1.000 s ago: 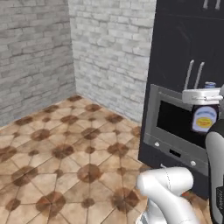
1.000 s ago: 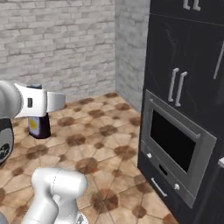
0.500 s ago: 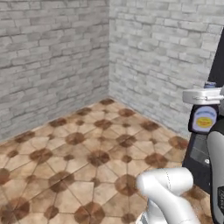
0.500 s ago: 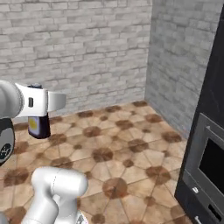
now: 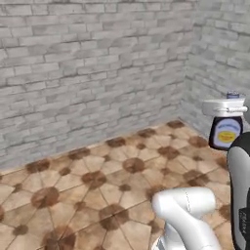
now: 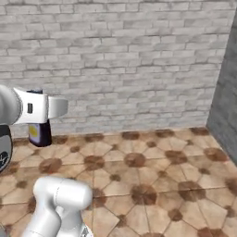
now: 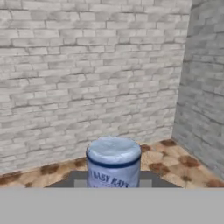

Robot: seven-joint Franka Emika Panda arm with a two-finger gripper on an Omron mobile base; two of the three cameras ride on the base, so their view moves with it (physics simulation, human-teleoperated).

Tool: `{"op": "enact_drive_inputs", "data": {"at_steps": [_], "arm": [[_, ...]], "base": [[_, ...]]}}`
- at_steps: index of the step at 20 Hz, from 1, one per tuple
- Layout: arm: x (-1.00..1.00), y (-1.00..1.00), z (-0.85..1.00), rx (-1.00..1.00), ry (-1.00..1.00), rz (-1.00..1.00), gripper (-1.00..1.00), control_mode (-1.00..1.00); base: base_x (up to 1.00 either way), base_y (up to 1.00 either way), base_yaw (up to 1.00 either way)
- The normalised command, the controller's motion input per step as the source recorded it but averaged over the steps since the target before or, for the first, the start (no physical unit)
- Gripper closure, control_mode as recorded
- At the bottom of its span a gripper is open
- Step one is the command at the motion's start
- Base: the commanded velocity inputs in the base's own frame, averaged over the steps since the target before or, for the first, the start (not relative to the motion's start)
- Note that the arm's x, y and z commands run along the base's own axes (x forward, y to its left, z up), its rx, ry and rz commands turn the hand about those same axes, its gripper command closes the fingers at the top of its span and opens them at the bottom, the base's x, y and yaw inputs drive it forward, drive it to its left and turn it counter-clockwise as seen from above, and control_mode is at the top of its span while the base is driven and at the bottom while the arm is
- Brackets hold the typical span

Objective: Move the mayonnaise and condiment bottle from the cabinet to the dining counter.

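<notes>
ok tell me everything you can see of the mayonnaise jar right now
The mayonnaise jar is a small squat jar with a pale blue lid, a pale label with dark blue lettering and a yellow patch on its side. It stands upright, off the floor, held in the tool at the arm's end, in front of grey brick walls.

- Even, flat light, no clear source; brick walls (image 5: 88, 73) bright, no glare.
- Floor tiles (image 6: 152, 171) carry hardly any shadows (rendered look).
- All views soft, low-res; mayonnaise (image 7: 113, 162) label blurred, lettering barely legible.
</notes>
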Motion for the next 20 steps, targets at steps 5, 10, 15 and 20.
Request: {"op": "enact_drive_inputs", "data": {"at_steps": [5, 10, 15, 20], "arm": [[0.0, 0.0, 0.0, 0.0, 0.0, 0.0, 1.0, 1.0], [0.0, 0.0, 0.0, 0.0, 0.0, 0.0, 1.0, 1.0], [0.0, 0.0, 0.0, 0.0, 0.0, 0.0, 1.0, 1.0], [0.0, 0.0, 0.0, 0.0, 0.0, 0.0, 1.0, 1.0]], "base": [[0.63, 0.0, 0.73], [0.6, 0.0, 0.75], [0.61, 0.0, 0.74], [0.73, 0.0, 0.73]]}}
